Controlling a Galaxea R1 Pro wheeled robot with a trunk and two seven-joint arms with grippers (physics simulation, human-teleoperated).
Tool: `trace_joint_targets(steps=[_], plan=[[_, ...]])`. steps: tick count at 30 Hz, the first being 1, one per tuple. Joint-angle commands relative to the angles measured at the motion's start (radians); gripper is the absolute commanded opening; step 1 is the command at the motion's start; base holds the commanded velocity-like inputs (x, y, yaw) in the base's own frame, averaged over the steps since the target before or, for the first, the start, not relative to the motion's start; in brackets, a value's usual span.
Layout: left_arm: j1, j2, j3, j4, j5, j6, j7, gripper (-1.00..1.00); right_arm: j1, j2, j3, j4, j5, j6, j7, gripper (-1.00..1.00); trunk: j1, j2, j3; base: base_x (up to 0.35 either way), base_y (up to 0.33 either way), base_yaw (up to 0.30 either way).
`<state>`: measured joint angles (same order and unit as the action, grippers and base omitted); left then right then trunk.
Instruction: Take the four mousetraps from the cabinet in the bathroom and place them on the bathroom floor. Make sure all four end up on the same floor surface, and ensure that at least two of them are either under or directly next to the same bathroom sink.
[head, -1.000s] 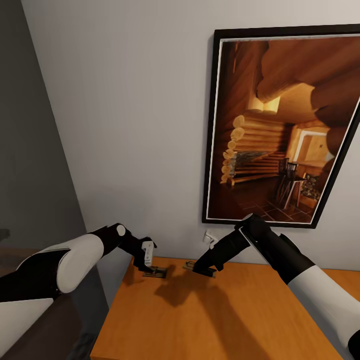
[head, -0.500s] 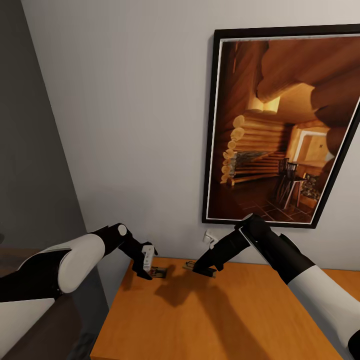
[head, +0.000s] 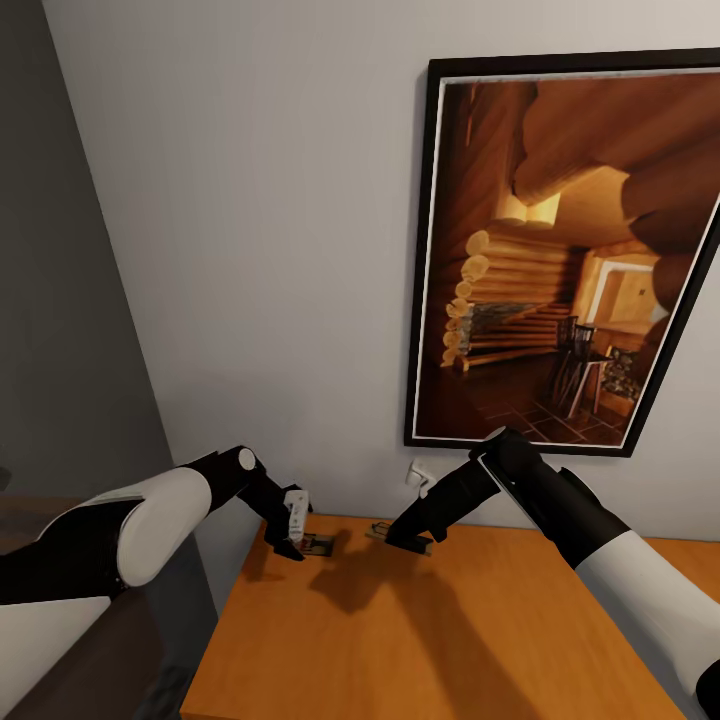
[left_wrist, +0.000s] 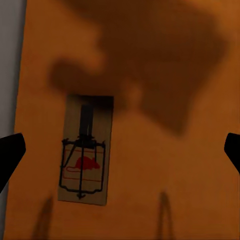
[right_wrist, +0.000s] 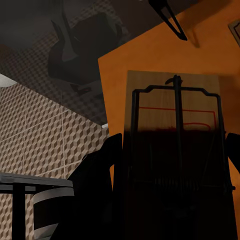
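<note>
- The cabinet (head: 440, 630) is an orange-brown wooden unit with a flat top, set against a grey wall; two mousetraps rest on this top near its back edge.
- The left claw (head: 290, 530) hangs over the left mousetrap (head: 317, 546), close to the cabinet's left rear corner.
- In the left wrist view, this left mousetrap (left_wrist: 85, 150) lies flat on the wood, a red mouse printed on its board under a dark wire frame. The two dark fingertips (left_wrist: 10, 155) stand wide apart at the edges of the picture, well clear of the trap, so the left claw is open and empty.
- The right claw (head: 408, 540) is lowered onto the right mousetrap (head: 398, 537), which lies a little apart from the left one.
- In the right wrist view, the right mousetrap (right_wrist: 172, 130) sits between the dark fingers (right_wrist: 107, 165), its board and wire bar reaching out past them over the cabinet top. The fingers flank the trap's sides; whether they press on it cannot be told.
- The bathroom floor (right_wrist: 45, 130), tiled in a brown-and-beige cube pattern, shows beyond the cabinet edge in the right wrist view.
- A framed picture (head: 560, 250) of a log-cabin interior hangs on the wall above the cabinet.
</note>
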<state>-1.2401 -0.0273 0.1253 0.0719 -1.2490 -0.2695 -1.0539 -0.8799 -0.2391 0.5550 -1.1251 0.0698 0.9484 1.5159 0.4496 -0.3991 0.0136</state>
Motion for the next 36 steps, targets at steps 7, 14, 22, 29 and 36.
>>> trace_joint_targets(steps=[7,14,22,29,36], plan=[[-0.001,0.000,0.008,0.001,-0.011,-0.002,0.000,1.00,-0.001,0.000,0.000,-0.001,0.007,0.013,0.010,-1.00,0.000,-0.001,-0.001,0.092,0.000,0.000],[-0.001,0.004,0.008,0.000,-0.011,-0.002,0.000,1.00,-0.001,0.000,0.001,-0.001,0.007,0.013,0.010,-1.00,0.000,-0.001,-0.001,0.094,0.000,0.000],[-0.001,0.003,0.008,0.000,-0.011,-0.002,0.002,1.00,-0.001,0.000,0.000,0.000,0.007,0.013,0.010,-1.00,0.000,-0.001,-0.001,0.006,0.000,0.000],[-0.001,0.002,0.009,0.000,-0.011,-0.001,0.002,1.00,-0.001,0.000,0.000,-0.001,0.007,0.013,0.010,-1.00,0.000,-0.001,-0.001,0.000,0.000,0.000],[-0.001,0.000,0.008,0.000,-0.011,0.000,0.002,1.00,-0.001,0.000,0.000,0.000,0.007,0.013,0.010,-1.00,0.000,-0.001,-0.001,0.000,0.000,0.000]])
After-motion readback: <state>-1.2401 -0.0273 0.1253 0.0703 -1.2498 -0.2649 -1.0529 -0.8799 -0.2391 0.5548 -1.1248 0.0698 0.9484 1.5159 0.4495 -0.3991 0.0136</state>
